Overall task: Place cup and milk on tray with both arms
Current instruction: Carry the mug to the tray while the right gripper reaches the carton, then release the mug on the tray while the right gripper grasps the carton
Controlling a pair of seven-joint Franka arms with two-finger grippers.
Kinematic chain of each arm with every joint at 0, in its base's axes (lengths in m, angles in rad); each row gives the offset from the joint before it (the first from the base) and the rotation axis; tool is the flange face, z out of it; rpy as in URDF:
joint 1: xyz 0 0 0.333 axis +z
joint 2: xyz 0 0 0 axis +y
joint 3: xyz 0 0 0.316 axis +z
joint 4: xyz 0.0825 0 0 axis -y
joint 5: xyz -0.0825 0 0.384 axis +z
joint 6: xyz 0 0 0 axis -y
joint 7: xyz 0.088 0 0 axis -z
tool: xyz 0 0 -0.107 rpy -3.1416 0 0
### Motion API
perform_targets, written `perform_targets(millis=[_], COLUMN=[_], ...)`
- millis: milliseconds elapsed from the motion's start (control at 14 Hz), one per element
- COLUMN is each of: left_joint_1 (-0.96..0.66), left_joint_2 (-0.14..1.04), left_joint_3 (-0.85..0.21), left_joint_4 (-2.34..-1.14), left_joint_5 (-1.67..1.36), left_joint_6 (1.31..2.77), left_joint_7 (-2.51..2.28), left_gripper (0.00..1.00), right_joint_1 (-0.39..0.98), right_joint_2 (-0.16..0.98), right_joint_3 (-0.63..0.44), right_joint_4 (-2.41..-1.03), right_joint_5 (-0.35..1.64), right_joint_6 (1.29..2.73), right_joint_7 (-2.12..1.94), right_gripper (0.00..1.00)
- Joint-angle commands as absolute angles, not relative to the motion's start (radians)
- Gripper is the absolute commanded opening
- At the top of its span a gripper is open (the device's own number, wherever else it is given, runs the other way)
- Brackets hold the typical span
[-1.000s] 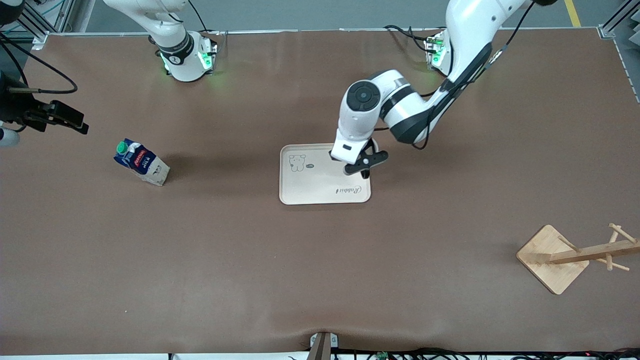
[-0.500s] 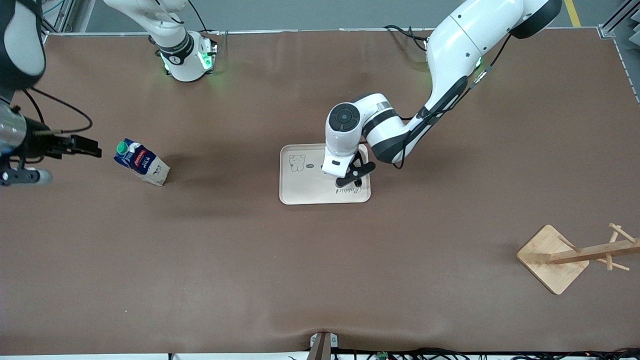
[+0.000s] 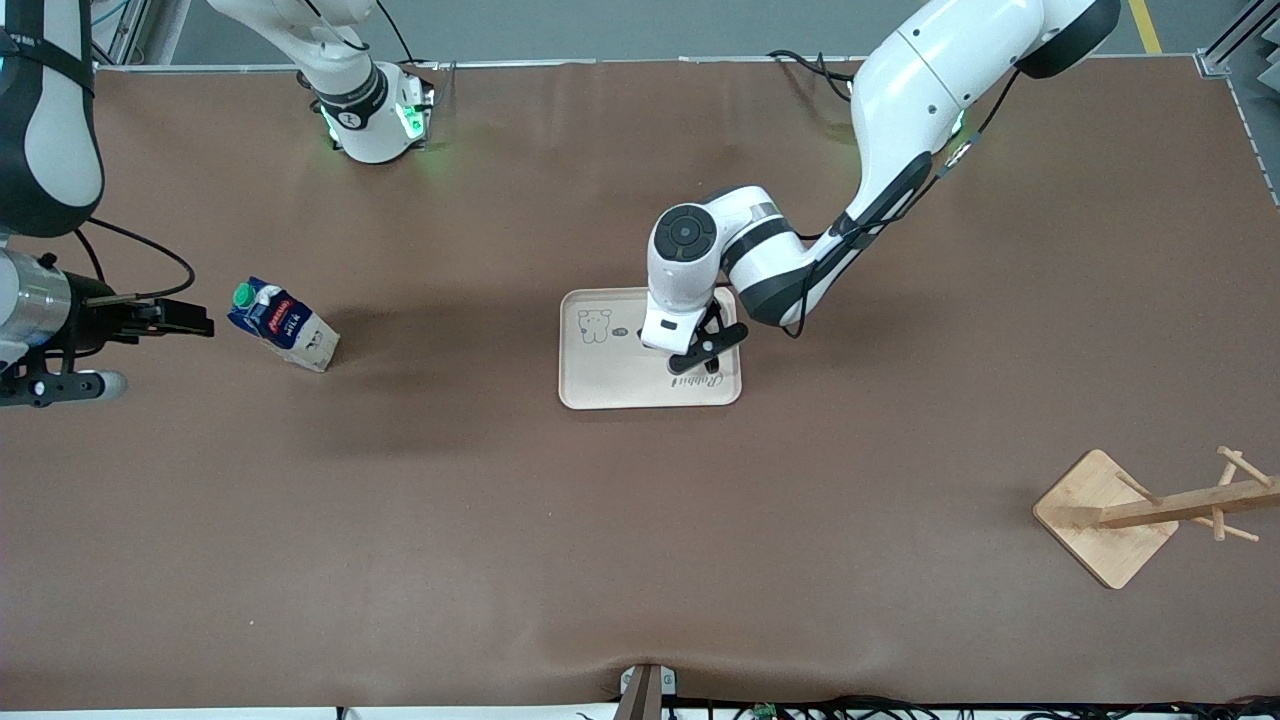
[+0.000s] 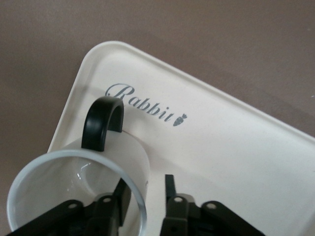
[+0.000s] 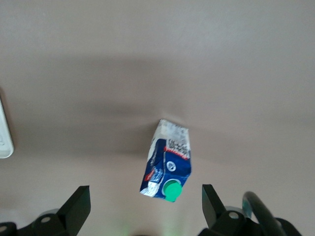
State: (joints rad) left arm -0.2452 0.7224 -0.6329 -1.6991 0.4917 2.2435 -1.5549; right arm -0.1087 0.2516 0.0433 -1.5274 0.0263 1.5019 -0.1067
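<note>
The white cup (image 4: 135, 155) with its black handle (image 4: 101, 123) stands upright on the cream tray (image 4: 236, 147), beside the "Rabbit" script. My left gripper (image 4: 144, 181) straddles the cup's wall, one finger inside and one outside. It is open, with a gap between the outer finger and the wall. In the front view the left gripper (image 3: 700, 348) is over the tray (image 3: 610, 385) and the arm hides the cup. The blue milk (image 3: 285, 325) stands on the table toward the right arm's end. My right gripper (image 3: 195, 323) is beside it, wide open, with the milk (image 5: 167, 162) ahead of its fingers.
A wooden rack (image 3: 1110, 515) with pegs lies on its square base toward the left arm's end, nearer the front camera. A corner of the tray (image 5: 4, 132) shows in the right wrist view. Bare brown table lies between the milk and the tray.
The left gripper came down over the tray and its jaws have parted from the cup's wall. The right gripper came in toward the milk.
</note>
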Motion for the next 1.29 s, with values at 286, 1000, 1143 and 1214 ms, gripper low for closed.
perform_targets(millis=[286, 1000, 1143, 1214], left_joint_1=[-0.201, 0.199, 0.27, 0.316], left_joint_2=[0.658, 0.358, 0.338, 0.319], left_joint_3=[-0.637, -0.638, -0.637, -0.638], left_joint_4=[-1.459, -1.417, -1.416, -1.414], left_joint_5=[0.494, 0.302, 0.261, 0.249], left_joint_6=[1.976, 1.648, 1.631, 1.618], left_joint_7=[-1.481, -0.797, -0.698, -0.657], left_gripper=[1.0, 1.0, 1.0, 1.0], right_joint_1=[-0.124, -0.095, -0.094, -0.094], right_joint_2=[0.284, 0.178, 0.147, 0.144], right_joint_3=[0.057, 0.057, 0.057, 0.057], right_joint_4=[-1.615, -1.871, -1.945, -1.956], right_joint_5=[0.054, -0.041, -0.048, -0.063], right_joint_6=[1.347, 1.537, 1.6, 1.603], right_joint_7=[0.221, 0.222, 0.219, 0.219], right_gripper=[0.83, 1.0, 1.0, 1.0])
